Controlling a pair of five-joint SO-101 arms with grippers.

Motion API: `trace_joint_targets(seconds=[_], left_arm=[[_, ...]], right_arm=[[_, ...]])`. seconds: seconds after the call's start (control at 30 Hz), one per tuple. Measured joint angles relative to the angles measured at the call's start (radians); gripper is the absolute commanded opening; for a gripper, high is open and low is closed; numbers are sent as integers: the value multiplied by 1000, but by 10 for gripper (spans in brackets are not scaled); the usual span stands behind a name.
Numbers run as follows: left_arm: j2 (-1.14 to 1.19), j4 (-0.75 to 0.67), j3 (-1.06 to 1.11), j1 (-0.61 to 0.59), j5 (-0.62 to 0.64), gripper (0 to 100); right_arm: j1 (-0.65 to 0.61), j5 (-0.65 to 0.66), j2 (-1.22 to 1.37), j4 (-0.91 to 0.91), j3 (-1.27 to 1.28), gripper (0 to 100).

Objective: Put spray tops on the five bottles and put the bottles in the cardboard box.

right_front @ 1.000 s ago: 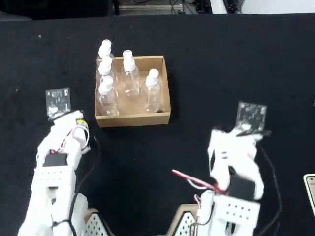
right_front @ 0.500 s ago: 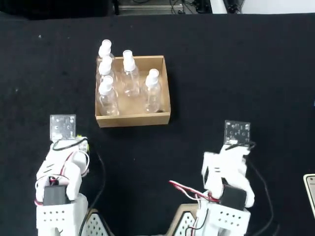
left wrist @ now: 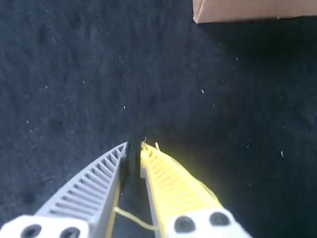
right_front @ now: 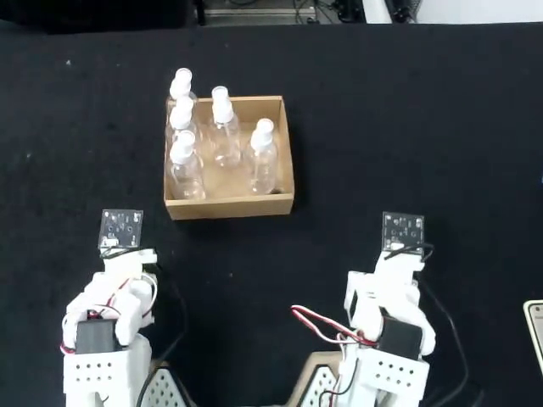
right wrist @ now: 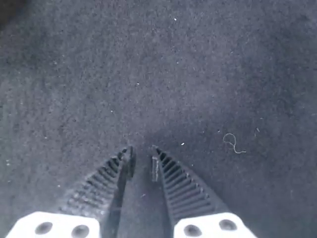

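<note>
Standing upright in the cardboard box (right_front: 229, 206) are five clear bottles (right_front: 263, 161), each w/ a white spray top (right_front: 221, 100) fitted; three sit along the box's left wall, two more toward the middle and right. The far-left bottle's top shows over the box's far corner, so whether its base is fully inside can't be told. Box sits on the black worktop (right_front: 424, 102), left of centre and well apart from both arms. Left arm (right_front: 106, 326) is folded back at the near edge, its tip pointing toward the box. Left claw (left wrist: 133, 145) has grey and yellow fingers drawn together at the tips, nothing between them, hanging over bare cloth, w/ a corner of the box (left wrist: 247, 10) ahead of it. Right arm (right_front: 390, 301) is folded back likewise on the other side. Right claw (right wrist: 142, 151) has its tips a slit apart, empty, over bare cloth w/ a bit of loose thread (right wrist: 232, 143) nearby.
</note>
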Motion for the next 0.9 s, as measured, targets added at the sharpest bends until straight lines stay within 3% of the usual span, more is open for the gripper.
trace_joint_targets(seconds=[0.73,0.9], left_arm=[[0,3,0,0,0,30],[0,3,0,0,0,30]], right_arm=[[0,2,0,0,0,15],[-163,2,0,0,0,15]])
